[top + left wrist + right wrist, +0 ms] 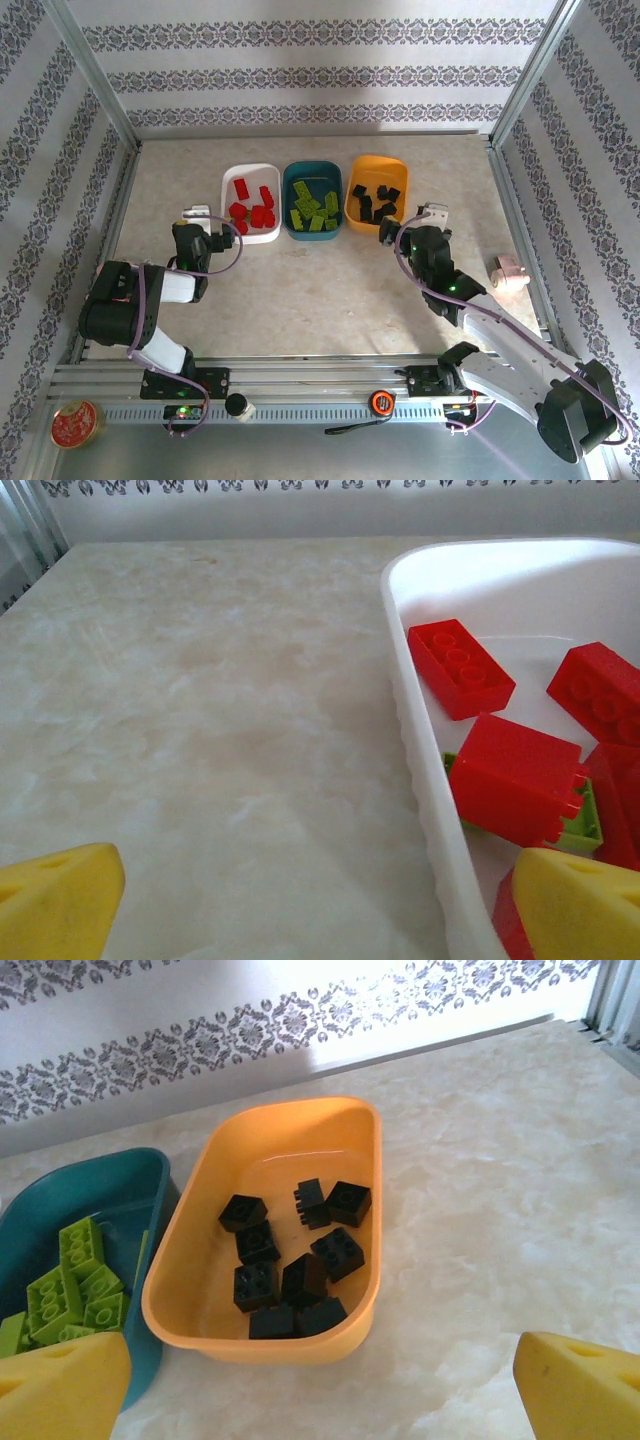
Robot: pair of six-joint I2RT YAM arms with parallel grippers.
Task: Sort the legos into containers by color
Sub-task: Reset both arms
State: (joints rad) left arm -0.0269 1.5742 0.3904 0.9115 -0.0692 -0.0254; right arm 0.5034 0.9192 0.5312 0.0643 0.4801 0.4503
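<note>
Three containers stand in a row at the back. The white tub (231,178) (420,750) holds red legos (252,210) (460,668), and a lime green lego (585,826) peeks out under one red brick. Green legos (313,208) (75,1285) fill the dark teal tub (290,172) (100,1175). In the orange tub (400,170) (365,1140) lie black legos (375,200) (290,1260). My left gripper (213,228) (318,910) is open astride the white tub's left rim, holding nothing. In front of the orange tub, my right gripper (410,222) (320,1390) is open and empty.
A pink object lies by the right frame rail. A round red tin (75,423) and an orange tape measure (380,402) sit at the near edge by the arm bases. Bare marbled tabletop (320,290) spreads in front of the tubs.
</note>
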